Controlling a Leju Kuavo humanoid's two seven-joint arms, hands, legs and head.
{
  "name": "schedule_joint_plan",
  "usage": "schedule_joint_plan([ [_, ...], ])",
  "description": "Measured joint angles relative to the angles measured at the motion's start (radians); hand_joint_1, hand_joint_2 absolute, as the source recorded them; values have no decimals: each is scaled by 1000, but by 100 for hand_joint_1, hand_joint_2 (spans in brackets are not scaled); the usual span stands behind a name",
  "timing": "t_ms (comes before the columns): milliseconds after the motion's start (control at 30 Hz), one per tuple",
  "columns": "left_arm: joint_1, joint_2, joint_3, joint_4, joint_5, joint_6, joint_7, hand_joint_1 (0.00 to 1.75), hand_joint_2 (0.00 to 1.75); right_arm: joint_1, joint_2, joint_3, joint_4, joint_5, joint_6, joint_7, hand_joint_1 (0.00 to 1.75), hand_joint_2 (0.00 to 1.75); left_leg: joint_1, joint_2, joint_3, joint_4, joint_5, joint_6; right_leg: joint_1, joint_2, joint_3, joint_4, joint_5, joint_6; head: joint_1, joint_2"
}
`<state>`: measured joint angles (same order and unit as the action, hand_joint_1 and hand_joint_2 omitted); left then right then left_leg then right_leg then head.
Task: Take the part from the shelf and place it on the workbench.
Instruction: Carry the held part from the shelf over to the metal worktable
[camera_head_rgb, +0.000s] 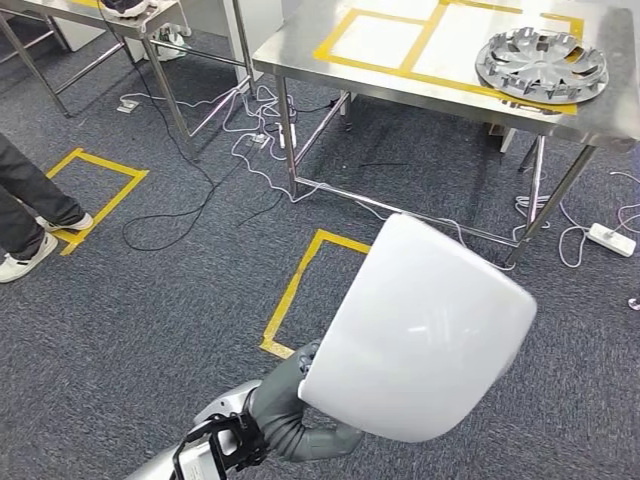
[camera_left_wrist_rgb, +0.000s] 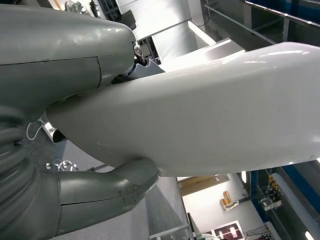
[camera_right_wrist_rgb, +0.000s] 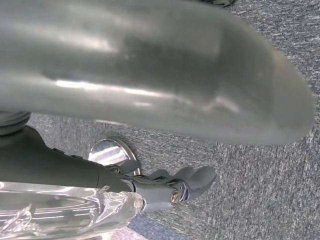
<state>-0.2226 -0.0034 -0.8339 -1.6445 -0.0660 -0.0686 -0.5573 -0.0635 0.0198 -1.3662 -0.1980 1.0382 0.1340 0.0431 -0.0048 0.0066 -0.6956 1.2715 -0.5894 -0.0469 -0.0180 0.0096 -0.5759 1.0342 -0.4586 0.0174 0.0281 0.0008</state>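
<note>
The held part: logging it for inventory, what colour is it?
Glossy white part, gripped by the left hand; head view shows it best.

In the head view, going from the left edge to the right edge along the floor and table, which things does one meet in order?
A person's legs → yellow tape square → left hand holding the white part → silver wheel cover on the steel table → white power strip.

head view high, wrist views close
</note>
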Motion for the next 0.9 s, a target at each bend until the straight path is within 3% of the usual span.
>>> schedule_joint_plan([
  [33,1,2,-1,0,-1,0,0,175,175,1,0,0,0,0,0,0,0,0,0,0,-31,23,16,1,0,2,10,0,-8,0,0,0],
  [67,1,4,-2,0,-2,0,0,175,175,2,0,0,0,1,1,0,0,0,0,0,-43,12,50,4,0,4,21,0,-18,2,0,0],
  [133,1,6,-2,-1,-4,1,0,175,175,3,0,0,0,2,2,0,0,0,-1,-1,-15,-108,161,14,-1,10,47,-1,-39,6,-1,0],
  [200,1,7,-3,-3,-7,1,0,175,175,1,1,0,0,2,4,-1,0,0,-5,-2,28,-227,215,26,2,15,63,-5,-61,17,-1,0],
  [333,1,7,-3,-5,-8,1,0,175,175,0,2,0,0,3,7,-2,0,0,-5,-6,65,-276,188,52,2,14,102,-16,-67,45,-1,0],
  [367,1,7,-3,-6,-8,1,0,175,175,-1,2,1,0,4,7,-2,0,0,-3,-6,79,-279,182,57,2,11,94,7,-69,49,1,0],
  [433,0,7,-3,-7,-8,1,0,175,175,-4,2,2,0,4,7,-3,0,0,-2,-5,104,-282,166,65,3,5,33,117,-90,52,4,0],
  [500,1,7,-3,-7,-9,1,0,175,175,0,2,2,0,4,7,-2,0,0,-2,-6,125,-282,145,69,3,3,-60,240,-145,54,6,0],
  [533,2,8,-3,-7,-9,1,0,175,175,3,3,2,0,4,7,-2,0,0,-2,-7,139,-282,132,69,3,3,-95,269,-170,56,7,0],
  [567,3,8,-3,-7,-9,1,0,175,175,6,3,2,0,5,7,-2,0,0,-2,-8,156,-282,119,68,3,2,-116,264,-177,57,8,0],
  [600,3,8,-3,-7,-10,1,0,175,175,7,3,2,0,5,7,-1,0,0,-1,-9,176,-282,105,66,3,1,-122,228,-156,58,9,0],
  [633,3,8,-3,-7,-12,2,0,175,175,8,3,2,0,5,6,-1,0,0,-1,-9,197,-282,89,63,2,-1,-119,172,-110,58,9,0],
  [700,3,8,-3,-6,-18,7,0,175,175,12,4,3,0,5,6,0,0,0,-4,-9,231,-278,59,54,1,-11,-111,55,19,53,12,0],
  [733,4,9,-4,-6,-21,10,0,175,175,14,4,3,1,6,6,1,0,0,-6,-9,240,-276,45,49,2,-14,-107,26,63,47,12,0],
  [767,4,10,-4,-6,-24,12,0,175,175,15,5,3,1,6,6,1,0,0,-7,-10,246,-275,35,44,3,-16,-106,13,86,39,11,0],
  [833,3,10,-5,-9,-28,16,0,175,175,10,6,4,1,7,5,1,0,0,-7,-10,243,-259,37,33,3,-12,-95,16,82,25,9,0],
  [900,1,10,-5,-11,-31,19,0,175,175,7,6,5,1,8,5,-1,0,0,-6,-10,192,-175,53,22,0,-9,-81,9,71,13,7,0],
])
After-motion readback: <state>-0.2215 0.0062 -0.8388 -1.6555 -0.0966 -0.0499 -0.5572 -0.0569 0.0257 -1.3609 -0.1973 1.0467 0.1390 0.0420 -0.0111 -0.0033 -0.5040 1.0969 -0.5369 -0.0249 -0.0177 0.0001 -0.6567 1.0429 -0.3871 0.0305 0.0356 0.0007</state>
